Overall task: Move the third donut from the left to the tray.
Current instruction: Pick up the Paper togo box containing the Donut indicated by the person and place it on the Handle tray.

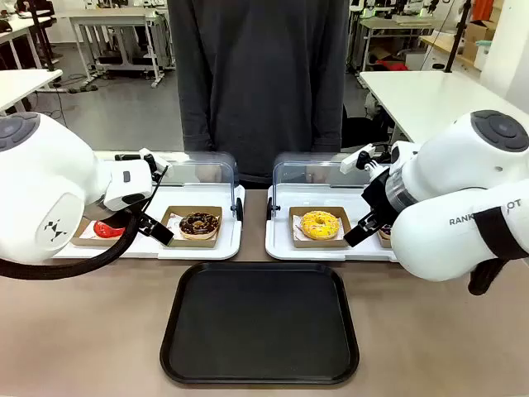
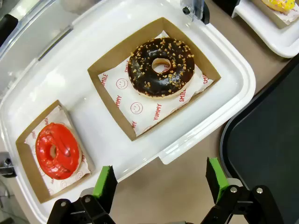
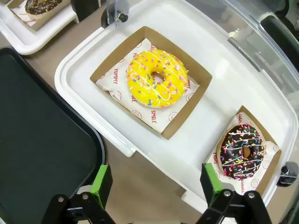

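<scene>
Approach step: right gripper [image 3: 153,179] spread wide and empty, third donut [image 3: 156,78] not yet lifted.

Front view: two white lidded trays [image 1: 202,248] lie ahead of both hands, and one black tray [image 1: 260,368] lies bare on their near side. Left wrist view: left gripper [image 2: 161,177] is wide and empty too, with one red donut [image 2: 57,150] and one nut-topped chocolate donut [image 2: 161,67] ahead of its fingers. Right wrist view: the third donut sits in its holder [image 3: 186,108] ahead of the pads. One sprinkled chocolate donut [image 3: 243,151] lies just beyond the right pad, making four donuts in all. The tray is past the left pad. The next move, I judge, is to descend, close on the holder's wall, then carry it sideways.
</scene>
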Robot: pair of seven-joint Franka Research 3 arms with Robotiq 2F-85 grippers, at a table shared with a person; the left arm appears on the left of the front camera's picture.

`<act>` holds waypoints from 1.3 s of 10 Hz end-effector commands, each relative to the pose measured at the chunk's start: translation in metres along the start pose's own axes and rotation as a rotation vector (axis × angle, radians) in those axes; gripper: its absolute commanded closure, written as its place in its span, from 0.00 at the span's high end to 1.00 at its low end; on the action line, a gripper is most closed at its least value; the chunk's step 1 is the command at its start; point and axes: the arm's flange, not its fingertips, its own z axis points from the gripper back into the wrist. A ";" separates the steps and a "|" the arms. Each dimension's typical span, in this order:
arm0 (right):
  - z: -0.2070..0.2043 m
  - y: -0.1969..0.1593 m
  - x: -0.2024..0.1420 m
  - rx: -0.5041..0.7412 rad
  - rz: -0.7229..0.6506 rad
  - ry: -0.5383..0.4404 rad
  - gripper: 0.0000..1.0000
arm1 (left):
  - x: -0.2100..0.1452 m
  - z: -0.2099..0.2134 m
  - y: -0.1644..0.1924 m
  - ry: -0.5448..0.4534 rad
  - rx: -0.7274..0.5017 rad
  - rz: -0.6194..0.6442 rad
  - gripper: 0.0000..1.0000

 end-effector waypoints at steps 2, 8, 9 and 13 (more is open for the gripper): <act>0.000 0.000 0.000 0.000 0.000 0.000 1.00 | 0.000 0.000 0.000 0.000 0.000 0.000 1.00; 0.000 0.000 0.000 0.000 0.000 0.000 1.00 | 0.000 0.000 0.000 0.000 0.000 0.000 1.00; 0.000 0.000 0.000 0.000 0.001 0.000 1.00 | 0.000 0.000 0.000 0.000 0.000 0.000 1.00; 0.101 -0.059 0.065 0.087 -0.066 -0.085 1.00 | 0.064 0.111 0.058 -0.082 -0.099 0.014 1.00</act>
